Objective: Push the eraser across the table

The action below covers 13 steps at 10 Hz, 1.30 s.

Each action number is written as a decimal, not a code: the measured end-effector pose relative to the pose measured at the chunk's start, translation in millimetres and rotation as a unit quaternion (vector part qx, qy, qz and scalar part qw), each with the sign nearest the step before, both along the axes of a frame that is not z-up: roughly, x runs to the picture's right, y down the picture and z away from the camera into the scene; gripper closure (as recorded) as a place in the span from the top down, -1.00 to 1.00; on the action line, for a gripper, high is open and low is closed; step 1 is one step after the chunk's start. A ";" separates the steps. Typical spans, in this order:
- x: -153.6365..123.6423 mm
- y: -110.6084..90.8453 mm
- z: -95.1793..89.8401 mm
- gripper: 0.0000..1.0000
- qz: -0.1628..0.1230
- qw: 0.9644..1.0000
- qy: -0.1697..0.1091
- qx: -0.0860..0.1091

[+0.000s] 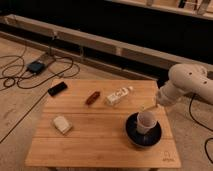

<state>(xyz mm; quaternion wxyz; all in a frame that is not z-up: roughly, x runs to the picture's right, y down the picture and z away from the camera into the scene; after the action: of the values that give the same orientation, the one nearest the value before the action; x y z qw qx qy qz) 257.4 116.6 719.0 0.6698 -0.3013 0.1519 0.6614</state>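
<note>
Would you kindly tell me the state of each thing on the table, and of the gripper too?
eraser: lying flat at the far left corner of the table, untouched.
red-brown oblong object: lying flat, on its own.
white bottle: lying on its side.
pale block: lying flat near the left edge.
cup: upright in the dark bowl.
gripper: hovering just behind the cup, far from the eraser.

Nothing can be read; the logo (169, 159) on the table (100, 145) (small, dark) is illegible. The gripper (149, 106) hangs near the cup (146, 122).
</note>
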 end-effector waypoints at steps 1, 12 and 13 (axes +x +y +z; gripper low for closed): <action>0.5 -4.7 0.6 0.60 -0.001 1.000 0.001 0.004; -184.3 -96.3 62.3 0.60 -0.177 0.969 -0.145 0.091; -191.9 -96.9 65.4 0.60 -0.186 0.967 -0.150 0.092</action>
<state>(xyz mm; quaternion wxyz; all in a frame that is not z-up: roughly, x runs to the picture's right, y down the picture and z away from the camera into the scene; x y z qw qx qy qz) 65.6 19.7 784.4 0.8208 -0.3010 0.0414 0.4836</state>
